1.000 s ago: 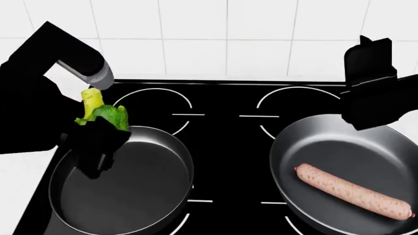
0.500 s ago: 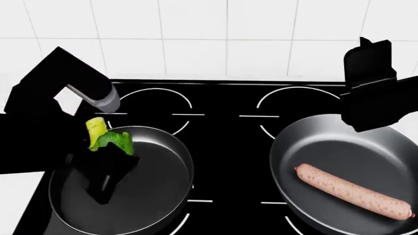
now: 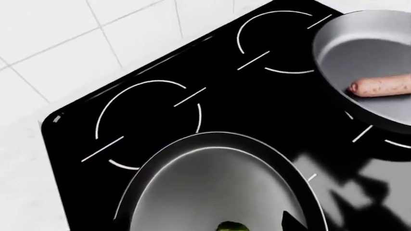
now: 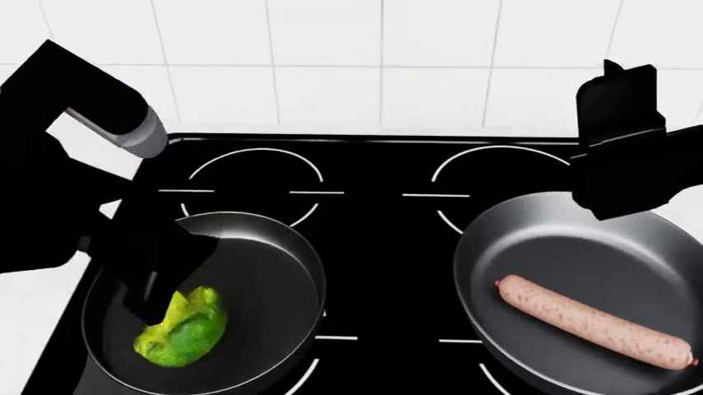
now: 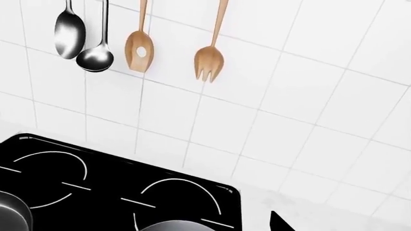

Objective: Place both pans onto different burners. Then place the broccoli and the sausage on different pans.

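Two dark grey pans sit on the front burners of the black cooktop [image 4: 379, 247]. The left pan [image 4: 263, 288] [image 3: 212, 183] has the yellow-green broccoli [image 4: 181, 327] [image 3: 232, 226] lying in it. My left gripper [image 4: 154, 303] hangs just above the floret, open, and one fingertip [image 3: 293, 224] shows beside it with a gap between them. The right pan [image 4: 571, 239] [image 3: 366, 53] holds the pink sausage [image 4: 593, 321] [image 3: 382, 85]. My right gripper [image 4: 621, 103] hovers over that pan's far side, open and holding nothing. One of its fingertips [image 5: 277, 223] shows in the right wrist view.
The back left burner [image 4: 255, 177] [image 3: 149, 122] is partly covered by the left pan, and the back right burner [image 4: 500, 177] [image 3: 276, 43] is partly covered by the right pan. On the white tiled wall hang a metal ladle [image 5: 95, 57], a wooden spatula [image 5: 139, 50] and a wooden fork [image 5: 209, 62].
The broccoli has gone from high beside my left arm down into the left pan. My left arm shifted over that pan. The right arm and sausage stayed still.
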Motion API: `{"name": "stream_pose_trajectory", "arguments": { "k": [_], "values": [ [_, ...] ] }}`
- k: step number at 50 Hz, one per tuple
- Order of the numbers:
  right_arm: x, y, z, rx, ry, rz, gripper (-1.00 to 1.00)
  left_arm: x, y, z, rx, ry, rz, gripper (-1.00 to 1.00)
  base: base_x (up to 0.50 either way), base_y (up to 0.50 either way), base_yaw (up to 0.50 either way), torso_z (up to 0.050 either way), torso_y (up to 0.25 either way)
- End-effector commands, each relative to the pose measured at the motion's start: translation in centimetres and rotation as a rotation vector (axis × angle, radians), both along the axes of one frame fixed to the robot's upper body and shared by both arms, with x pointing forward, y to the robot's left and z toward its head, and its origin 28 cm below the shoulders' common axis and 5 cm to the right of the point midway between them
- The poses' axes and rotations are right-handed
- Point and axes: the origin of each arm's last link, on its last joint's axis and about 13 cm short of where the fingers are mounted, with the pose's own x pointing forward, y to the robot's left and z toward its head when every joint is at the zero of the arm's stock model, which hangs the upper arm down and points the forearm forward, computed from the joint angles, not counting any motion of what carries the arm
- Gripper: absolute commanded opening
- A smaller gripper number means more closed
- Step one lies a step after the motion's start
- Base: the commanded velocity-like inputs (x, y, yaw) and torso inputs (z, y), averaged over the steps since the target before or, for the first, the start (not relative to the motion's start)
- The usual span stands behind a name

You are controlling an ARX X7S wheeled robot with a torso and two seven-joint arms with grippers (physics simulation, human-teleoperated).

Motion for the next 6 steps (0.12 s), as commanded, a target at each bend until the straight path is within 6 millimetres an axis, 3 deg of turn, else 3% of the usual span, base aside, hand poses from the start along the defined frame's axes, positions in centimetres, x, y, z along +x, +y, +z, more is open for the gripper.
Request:
{"name": "stream_pose_trajectory", "arguments": {
  "k": [1, 6],
  "values": [
    [0.25, 0.55, 0.11, -0.014, -0.009, 0.045, 1.00, -1.00, 0.75, 1.75, -0.054, -0.078, 0.000, 1.00, 0.00, 0.00, 0.00, 0.000, 0.000],
    [0.30, 0.61, 0.09, -0.017, -0.007, 0.046, 1.00, -1.60, 1.09, 1.99, -0.060, -0.086, -0.001, 1.00, 0.00, 0.00, 0.00, 0.000, 0.000]
  ]
}}
